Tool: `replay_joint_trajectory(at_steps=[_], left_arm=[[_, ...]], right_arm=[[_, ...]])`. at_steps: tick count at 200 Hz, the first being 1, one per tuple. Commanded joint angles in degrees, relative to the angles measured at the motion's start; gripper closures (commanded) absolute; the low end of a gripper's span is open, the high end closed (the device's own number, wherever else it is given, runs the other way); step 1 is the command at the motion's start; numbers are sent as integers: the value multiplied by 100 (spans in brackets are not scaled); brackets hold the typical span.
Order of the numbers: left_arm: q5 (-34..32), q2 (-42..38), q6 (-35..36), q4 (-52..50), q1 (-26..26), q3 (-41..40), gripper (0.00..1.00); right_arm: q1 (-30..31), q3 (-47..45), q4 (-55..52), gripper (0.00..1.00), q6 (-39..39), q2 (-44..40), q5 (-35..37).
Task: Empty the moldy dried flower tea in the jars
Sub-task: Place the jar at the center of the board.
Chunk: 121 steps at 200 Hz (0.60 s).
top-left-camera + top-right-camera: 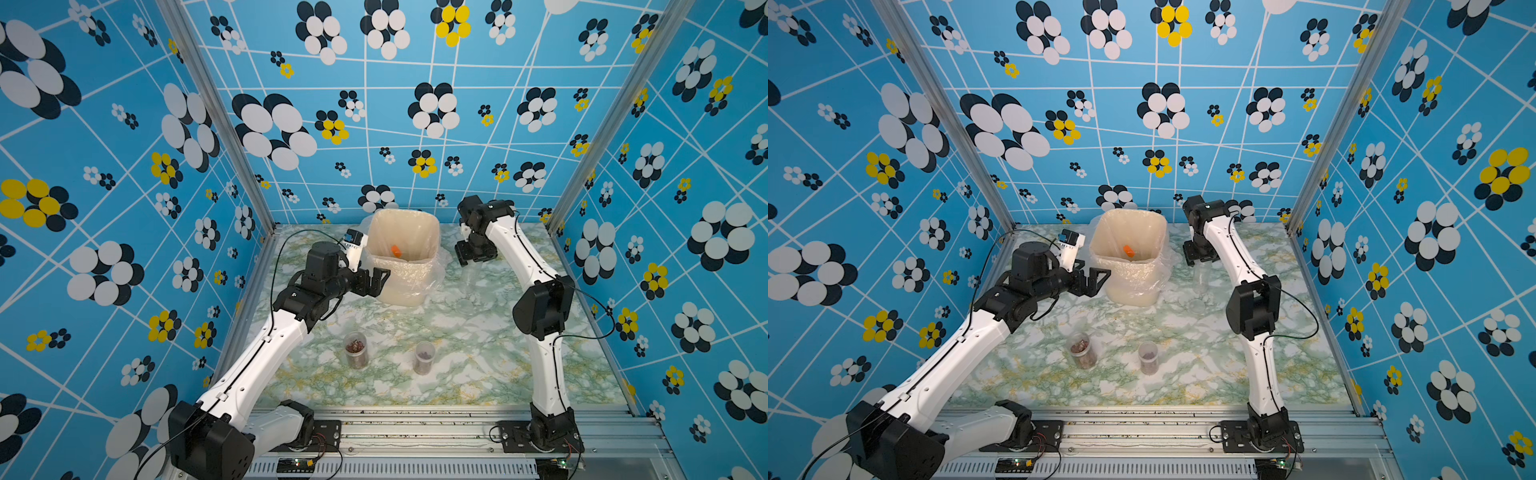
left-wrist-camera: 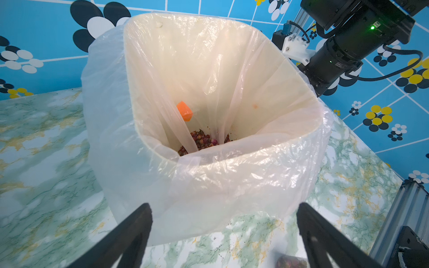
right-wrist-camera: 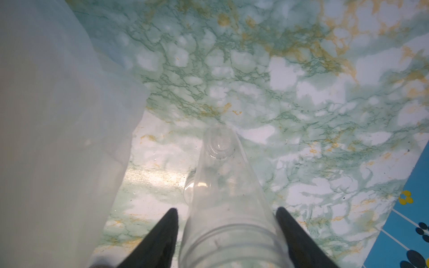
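Two clear jars stand upright near the desk (image 1: 457,374) front, left jar (image 1: 356,351) and right jar (image 1: 424,357), both holding dried flower tea (image 1: 356,345). Further back an empty jar (image 3: 222,185) stands upright on the desk. The right tool (image 3: 227,208) is spread either side of it with small gaps, not pinching. The left tool (image 2: 224,208) is spread wide and empty, beside the lined bin (image 1: 401,286). More dried flower tea (image 2: 202,139) and an orange piece (image 2: 184,111) lie at the bin bottom.
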Motion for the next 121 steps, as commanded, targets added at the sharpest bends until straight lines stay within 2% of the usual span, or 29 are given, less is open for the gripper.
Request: replay_joint_trajectory(at_steps=[1,48,74,99,121], left_arm=[[-56,-132,29,118,-34,-120,1],[-73,-176,85,84,-33,-112,1],[7,-261,163,88,-33,-145,1],[315,-360,152,189,-15,-192,1],[781,-510,69,381,-14,-311,1]], right_arm=[[-33,82,-41,24,52,-29,-93],[-29,822,-432,8,-10,-138,26],[-31,1227,-551,5,-35,-408,-85],[34,1114,-536,4,-41,-998,-389],[276,462,-192,5,-37,-1691,-754]])
